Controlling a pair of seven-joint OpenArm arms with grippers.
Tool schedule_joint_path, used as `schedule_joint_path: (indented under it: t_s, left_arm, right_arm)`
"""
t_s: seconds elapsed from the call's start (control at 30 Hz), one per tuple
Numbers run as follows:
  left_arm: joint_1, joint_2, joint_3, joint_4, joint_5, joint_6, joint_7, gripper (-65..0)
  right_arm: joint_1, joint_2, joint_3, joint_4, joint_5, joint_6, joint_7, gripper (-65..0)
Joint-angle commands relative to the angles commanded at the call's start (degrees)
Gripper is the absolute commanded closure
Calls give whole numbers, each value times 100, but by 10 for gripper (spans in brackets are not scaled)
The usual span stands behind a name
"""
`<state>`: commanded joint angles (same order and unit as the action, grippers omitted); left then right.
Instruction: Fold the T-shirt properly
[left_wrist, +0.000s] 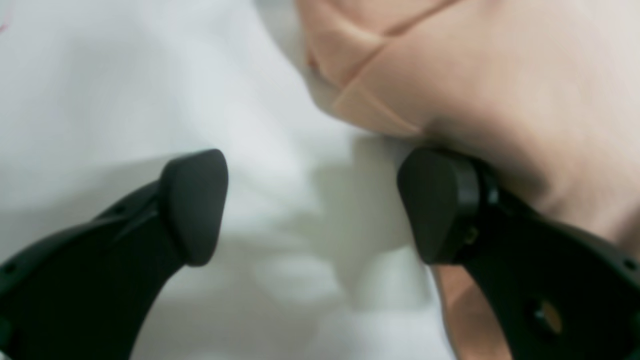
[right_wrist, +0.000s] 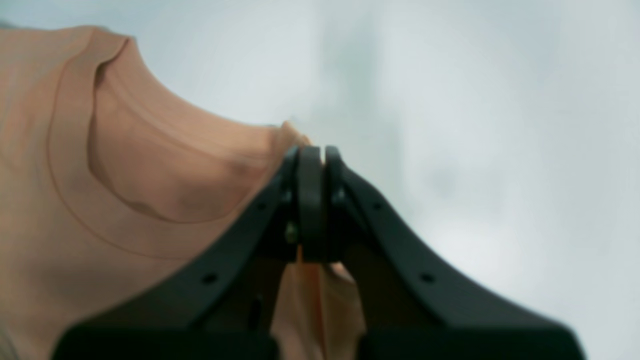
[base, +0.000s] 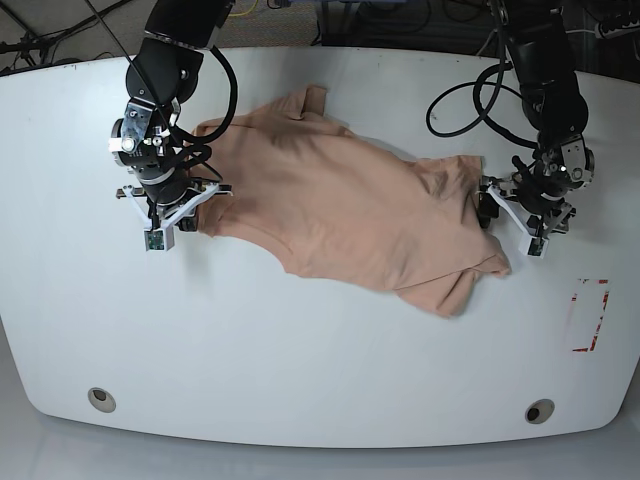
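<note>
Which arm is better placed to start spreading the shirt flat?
Probably the right: the right gripper is already shut on the T-shirt near the collar. The left gripper is open beside the fabric, holding nothing.

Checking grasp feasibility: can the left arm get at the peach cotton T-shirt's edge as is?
Probably yes. The left gripper is open, one finger already against the peach cotton T-shirt, nothing between them.

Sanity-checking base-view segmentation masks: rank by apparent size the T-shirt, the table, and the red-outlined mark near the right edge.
1. table
2. T-shirt
3. red-outlined mark

The gaps are wide, so nearness to the camera does not change the order.
</note>
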<state>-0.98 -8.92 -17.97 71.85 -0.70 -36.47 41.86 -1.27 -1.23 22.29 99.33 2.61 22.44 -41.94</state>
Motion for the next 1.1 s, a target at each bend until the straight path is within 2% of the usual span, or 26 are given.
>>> schedule_joint_path:
  t_s: [0.03, 0.07, 0.73, 0.87, 1.0, 1.1]
  left_arm:
    - [21, 6, -18, -10, 16, -229, 33, -513]
    - [42, 12, -36, -20, 33, -353, 66, -511]
    - [162, 159, -135, 338, 95, -353, -166, -519]
    - [241, 230, -238, 717, 24, -353, -163, -516]
    - [350, 237, -246, 907, 51, -353, -225, -499]
    - [437, 230, -240, 1039, 72, -353, -292, -459]
  right_arm:
    - [-15, -14, -5, 11, 3, 0, 2, 0]
    - [-29, -28, -11, 22, 6, 0, 4, 0]
    - [-90, -45, 2, 117, 3, -13, 7, 0]
    - [-77, -25, -2, 187, -10, -9, -16, 0]
    - [-78, -24, 3, 231, -16, -6, -19, 0]
    - [-77, -14, 0, 279, -12, -3, -24, 0]
